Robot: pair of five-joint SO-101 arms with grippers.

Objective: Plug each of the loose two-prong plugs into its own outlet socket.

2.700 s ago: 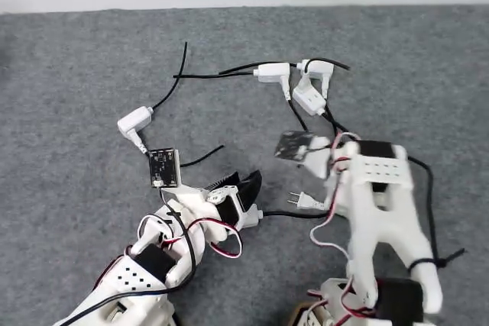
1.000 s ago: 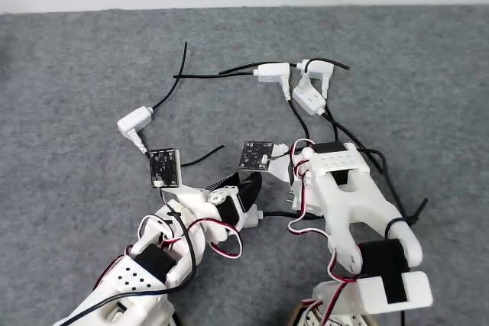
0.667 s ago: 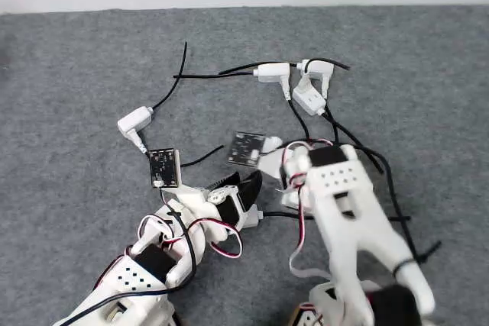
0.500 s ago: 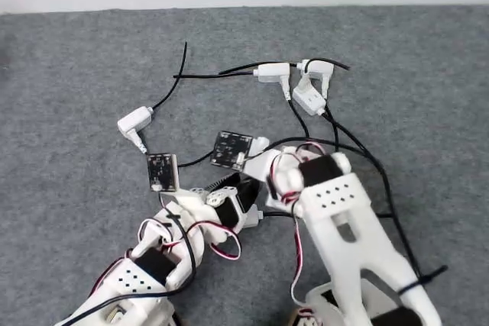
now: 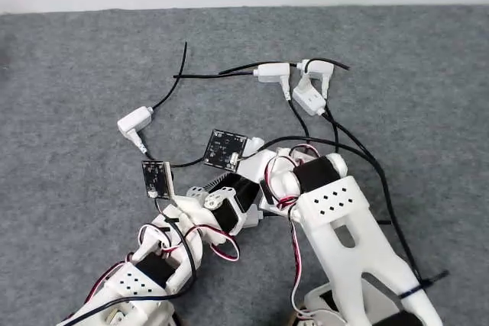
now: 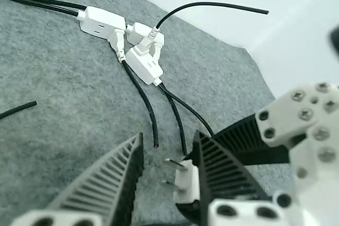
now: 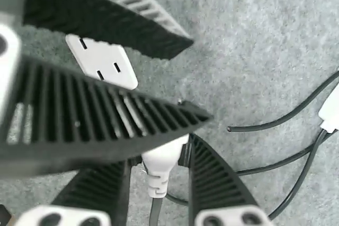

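Note:
A loose white two-prong plug (image 7: 161, 163) sits between the fingers of my right gripper (image 7: 159, 154), which is shut on it. The same plug (image 6: 184, 182) shows in the left wrist view with its prongs bare, just beside one finger of my left gripper (image 6: 168, 136), which is open. A white outlet socket (image 7: 103, 62) lies face up on the grey mat, seen through the gap between the left gripper's black fingers (image 7: 106, 14). In the high view both arms meet at mid-table, the left arm (image 5: 164, 253) beside the right arm (image 5: 336, 211).
At the back lie a white socket (image 5: 272, 72) and joined white plug pieces (image 5: 309, 97) with black cables. Another white connector (image 5: 135, 120) rests at the left. Black cables (image 5: 359, 158) loop around the right arm. The grey mat (image 5: 69, 74) is bare at far left and far right.
The right arm has swung left across the mat, carrying the plug up against the left gripper. The left arm's wrist has tilted slightly to the left.

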